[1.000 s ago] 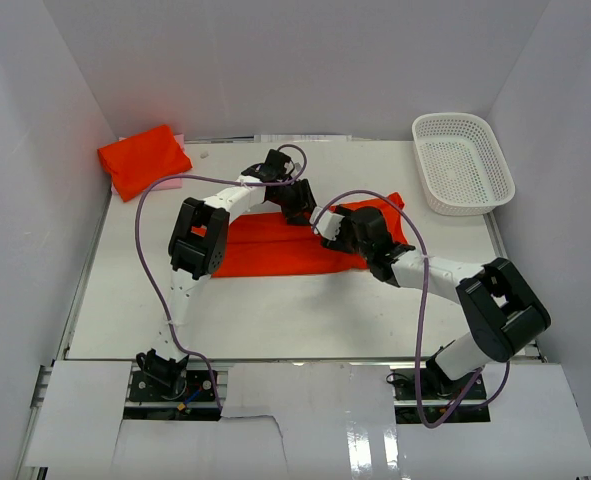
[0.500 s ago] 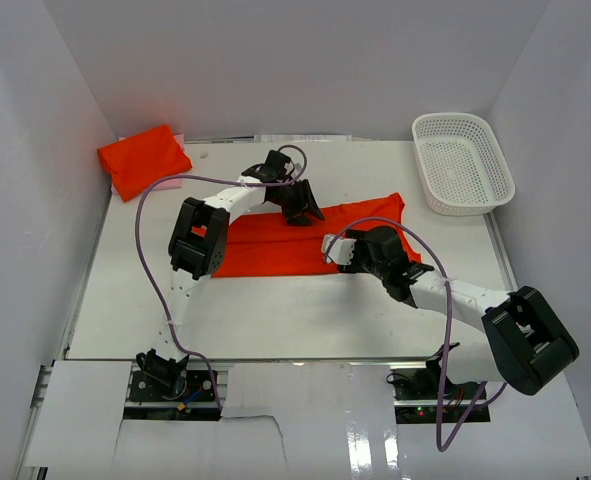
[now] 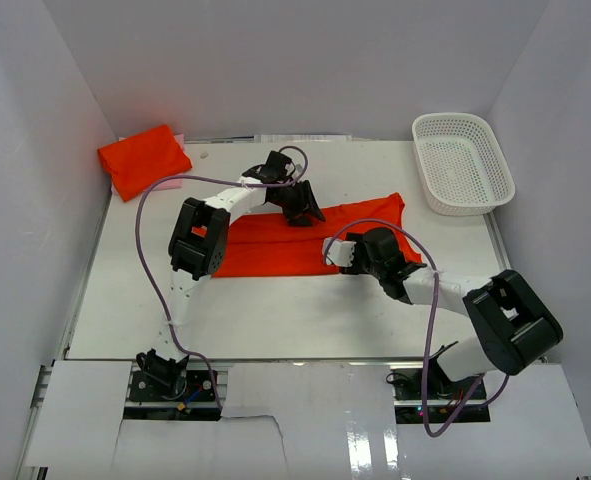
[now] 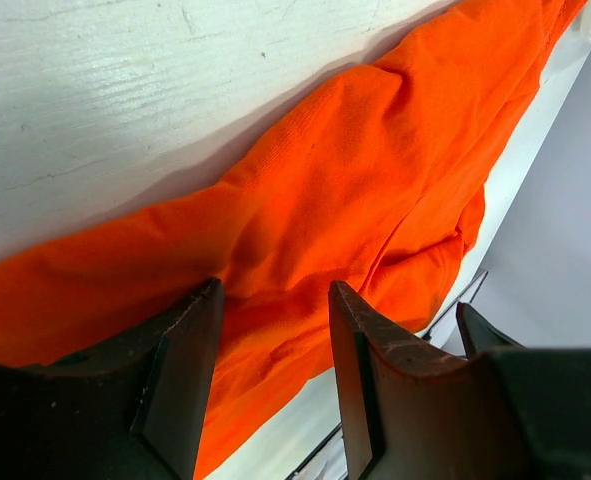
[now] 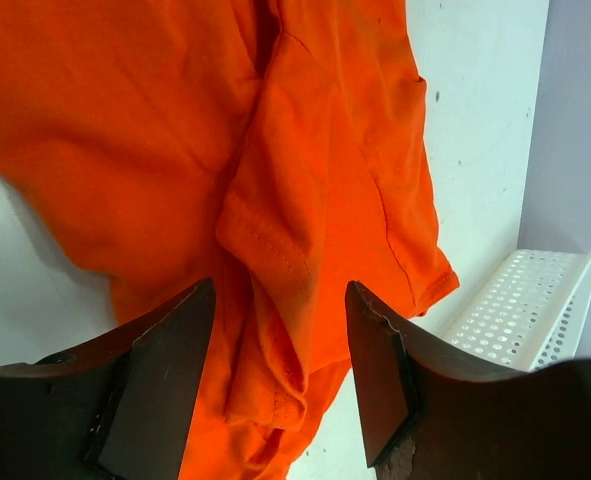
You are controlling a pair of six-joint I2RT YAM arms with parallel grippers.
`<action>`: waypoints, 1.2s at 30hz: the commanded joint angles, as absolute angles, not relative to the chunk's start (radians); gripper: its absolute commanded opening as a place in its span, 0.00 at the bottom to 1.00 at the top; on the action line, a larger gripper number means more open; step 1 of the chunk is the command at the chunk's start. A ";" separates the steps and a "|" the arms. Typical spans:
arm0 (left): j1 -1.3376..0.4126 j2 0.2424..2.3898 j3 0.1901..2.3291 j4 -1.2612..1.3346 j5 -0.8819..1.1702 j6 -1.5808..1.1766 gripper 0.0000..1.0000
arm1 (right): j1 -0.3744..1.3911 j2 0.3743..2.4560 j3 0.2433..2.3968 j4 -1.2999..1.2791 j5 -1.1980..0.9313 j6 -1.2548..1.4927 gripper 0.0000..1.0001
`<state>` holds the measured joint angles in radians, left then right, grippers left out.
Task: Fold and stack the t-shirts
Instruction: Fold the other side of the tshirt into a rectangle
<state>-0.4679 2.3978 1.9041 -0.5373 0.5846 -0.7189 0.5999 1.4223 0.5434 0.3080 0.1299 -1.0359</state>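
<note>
Orange t-shirt [image 3: 275,247] is laid out as a long strip across the middle of the white table [image 3: 275,315], its right end angled toward 2 o'clock. A second, folded t-shirt [image 3: 145,158] is parked in the 10 o'clock corner, and a white mesh basket [image 3: 462,162] sits at 2 o'clock, well apart from the strip. The table is boxed in by plain white walls [image 3: 275,60] at the back and both sides. Purple cables [image 3: 143,235] are looped off both arms

Left gripper [image 3: 300,208] is set on the strip's far edge. In the left wrist view its jaws are partly open with wrinkled cloth [image 4: 375,180] under the gap; no pinch can be confirmed

Right gripper [image 3: 340,250] is placed at the strip's near edge, around 4 o'clock from the left one. In the right wrist view its jaws are parted with a stitched fold of cloth [image 5: 275,240] between them, not visibly clamped

Versus 1.0 s ago: the right gripper has been pulled back from over the cloth's right end to the near edge, and that end is now lying flatter. Versus 0.5 s ago: only the right elbow is drawn in, and the left arm is unchanged
</note>
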 commanded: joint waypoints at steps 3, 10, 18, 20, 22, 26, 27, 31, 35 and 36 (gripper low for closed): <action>-0.486 2.350 1.879 -0.575 0.566 -0.703 0.57 | 0.588 1.459 0.534 0.457 0.181 -1.088 0.61; -0.486 2.352 1.876 -0.575 0.572 -0.700 0.57 | 0.578 1.535 0.540 0.583 0.218 -1.085 0.62; -0.486 2.355 1.876 -0.577 0.574 -0.699 0.57 | 0.578 1.592 0.578 0.595 0.198 -0.994 0.61; -0.486 2.355 1.876 -0.577 0.572 -0.699 0.57 | 0.578 1.591 0.612 0.530 0.166 -0.963 0.62; -0.486 2.356 1.878 -0.577 0.574 -0.701 0.57 | 0.578 1.594 0.629 0.497 0.149 -0.922 0.62; -0.486 2.356 1.876 -0.577 0.575 -0.700 0.57 | 0.578 1.595 0.647 0.508 0.140 -0.888 0.61; -0.486 2.358 1.876 -0.580 0.574 -0.699 0.57 | 0.578 1.597 0.663 0.506 0.138 -0.881 0.61; -0.486 2.352 1.865 -0.580 0.574 -0.698 0.57 | 0.578 1.614 0.724 0.459 0.114 -0.818 0.60; -0.486 2.352 1.864 -0.578 0.575 -0.698 0.57 | 0.578 1.637 0.790 0.414 0.095 -0.724 0.58; -0.486 2.352 1.864 -0.578 0.575 -0.698 0.57 | 0.578 1.644 0.805 0.399 0.092 -0.712 0.57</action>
